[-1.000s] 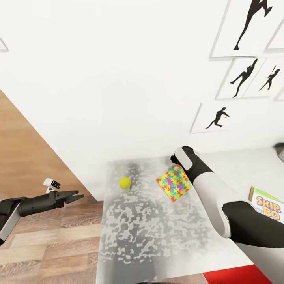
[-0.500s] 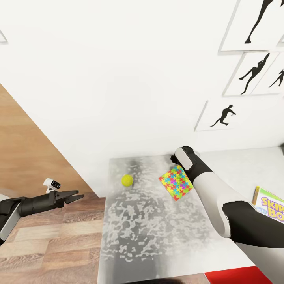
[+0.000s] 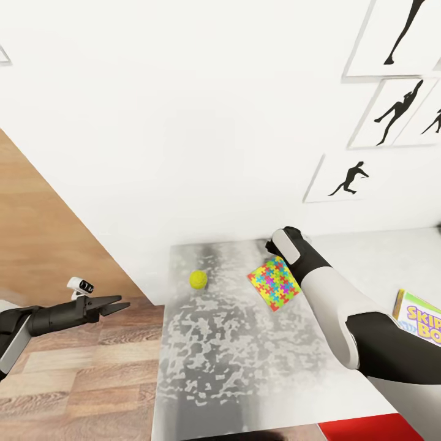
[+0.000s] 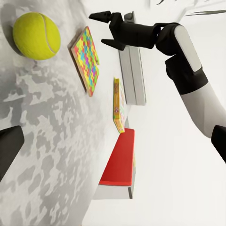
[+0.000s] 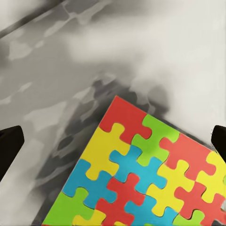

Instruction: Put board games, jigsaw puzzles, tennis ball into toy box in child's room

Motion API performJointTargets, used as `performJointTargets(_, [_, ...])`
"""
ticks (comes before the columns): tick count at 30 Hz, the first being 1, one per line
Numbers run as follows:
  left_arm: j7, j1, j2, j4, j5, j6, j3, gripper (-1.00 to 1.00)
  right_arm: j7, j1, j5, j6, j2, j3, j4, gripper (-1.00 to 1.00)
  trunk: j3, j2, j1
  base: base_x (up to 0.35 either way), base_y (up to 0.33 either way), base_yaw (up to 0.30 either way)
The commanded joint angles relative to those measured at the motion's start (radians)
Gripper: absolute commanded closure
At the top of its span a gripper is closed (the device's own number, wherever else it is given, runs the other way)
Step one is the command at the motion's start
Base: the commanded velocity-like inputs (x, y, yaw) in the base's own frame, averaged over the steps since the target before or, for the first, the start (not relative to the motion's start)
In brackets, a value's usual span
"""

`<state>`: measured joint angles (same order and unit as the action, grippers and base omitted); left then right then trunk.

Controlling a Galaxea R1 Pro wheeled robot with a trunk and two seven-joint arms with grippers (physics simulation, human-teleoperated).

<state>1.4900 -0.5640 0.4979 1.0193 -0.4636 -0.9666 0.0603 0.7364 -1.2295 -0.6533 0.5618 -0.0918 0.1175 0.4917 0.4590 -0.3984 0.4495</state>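
My right gripper [image 4: 107,29], fingers spread wide and empty, hangs at the far corner of the jigsaw puzzle [image 3: 274,283], which lies toward six o'clock from it.

Black sports-silhouette pictures [image 3: 392,110] are hanging in a cluster on the white wall [image 3: 184,122] at the far right, one figure kicking high, another [image 3: 349,179] crouching low in its white frame. A sliver of another frame [image 3: 3,56] is showing at the far left edge. Wood plank flooring [image 3: 79,373] is stretching across the near left, and a red surface [image 3: 367,427] is peeking in at the near right edge.
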Motion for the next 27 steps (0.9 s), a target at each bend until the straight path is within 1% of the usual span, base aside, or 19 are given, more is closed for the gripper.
performJointTargets(1, [0.003,0.000,0.001,0.000,-0.001,-0.011,-0.001,-1.00,0.008,-0.001,-0.008,0.004,0.002,0.006,0.001,-1.00,0.002,-0.002,0.001,0.000,0.000,0.000])
performJointTargets(17, [0.003,0.000,0.010,0.000,-0.003,-0.011,-0.002,-1.00,0.008,-0.001,-0.007,0.004,0.004,0.007,0.001,-1.00,0.003,-0.002,0.001,0.000,0.000,0.000])
performJointTargets(27, [0.003,0.000,0.010,0.000,-0.003,-0.011,-0.002,-1.00,0.008,-0.001,-0.006,0.004,0.002,0.007,0.001,-1.00,0.015,-0.002,0.001,0.000,0.000,0.000])
